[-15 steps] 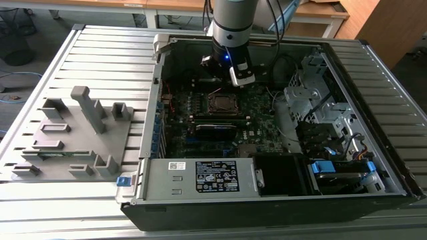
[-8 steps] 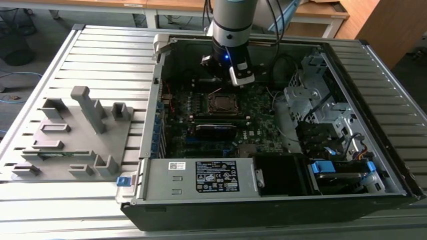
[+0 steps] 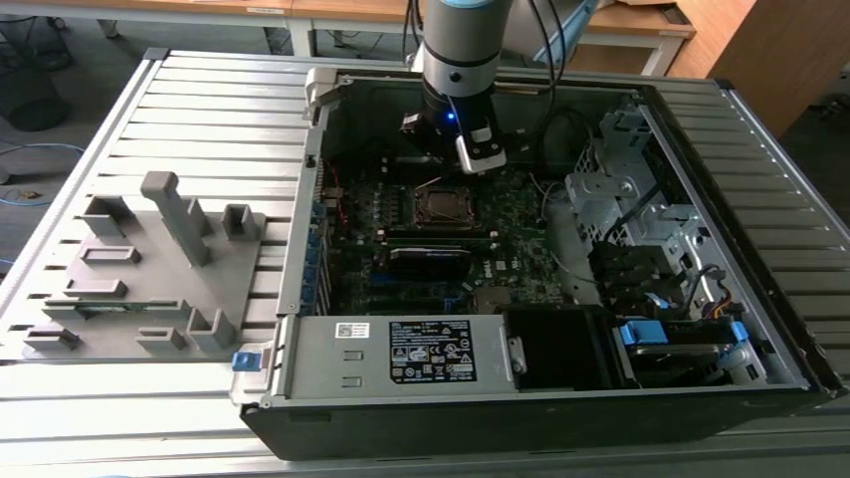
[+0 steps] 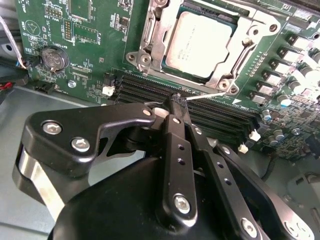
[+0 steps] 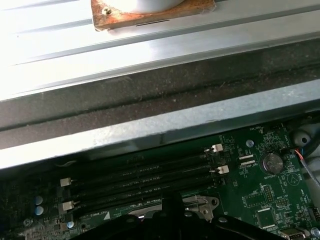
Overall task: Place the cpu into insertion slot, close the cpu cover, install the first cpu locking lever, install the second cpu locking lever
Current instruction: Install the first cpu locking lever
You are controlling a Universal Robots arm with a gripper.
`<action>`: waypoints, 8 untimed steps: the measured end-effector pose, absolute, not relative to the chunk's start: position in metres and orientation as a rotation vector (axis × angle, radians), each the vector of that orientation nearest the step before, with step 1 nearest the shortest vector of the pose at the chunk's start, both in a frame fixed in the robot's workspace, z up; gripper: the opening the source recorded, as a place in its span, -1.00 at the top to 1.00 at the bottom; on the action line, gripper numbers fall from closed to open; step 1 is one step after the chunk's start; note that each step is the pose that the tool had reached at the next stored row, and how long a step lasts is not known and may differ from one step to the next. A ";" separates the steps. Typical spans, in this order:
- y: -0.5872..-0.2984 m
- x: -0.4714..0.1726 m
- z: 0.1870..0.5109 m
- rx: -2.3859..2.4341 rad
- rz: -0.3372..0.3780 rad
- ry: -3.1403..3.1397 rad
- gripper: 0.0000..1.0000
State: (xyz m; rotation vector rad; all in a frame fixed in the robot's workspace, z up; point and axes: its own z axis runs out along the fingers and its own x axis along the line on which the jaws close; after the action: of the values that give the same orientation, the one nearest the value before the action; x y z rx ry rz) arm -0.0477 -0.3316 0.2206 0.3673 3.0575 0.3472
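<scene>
Your gripper [image 4: 176, 102] has its fingers drawn together, tips at the near end of a thin wire locking lever [image 4: 207, 94]; I can't tell whether it pinches the wire. Just beyond, the cpu [image 4: 200, 42] lies in the insertion slot [image 4: 226, 84] under the lowered cpu cover [image 4: 158, 42]. If the tips slip off that springy wire, they may strike the memory slots [image 4: 145, 89] alongside.

My arm [image 3: 459, 45] is a grey tube with a pale blue ring [image 3: 465, 4], dark cables [image 3: 542, 35] alongside and a blue light [image 3: 451, 117]. My gripper [image 4: 178, 101] is matte black, with hole-drilled fingers [image 4: 180, 160] and silver screws [image 4: 181, 202].
</scene>
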 end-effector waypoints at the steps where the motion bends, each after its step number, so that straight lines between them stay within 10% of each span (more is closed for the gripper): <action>1: -0.331 -0.048 0.220 0.369 0.347 3.057 0.79; 8: -0.329 -0.049 0.219 0.400 0.346 3.050 0.79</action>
State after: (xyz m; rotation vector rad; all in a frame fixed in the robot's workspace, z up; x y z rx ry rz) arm -0.0488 -0.3287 0.2188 0.3998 3.0503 0.3463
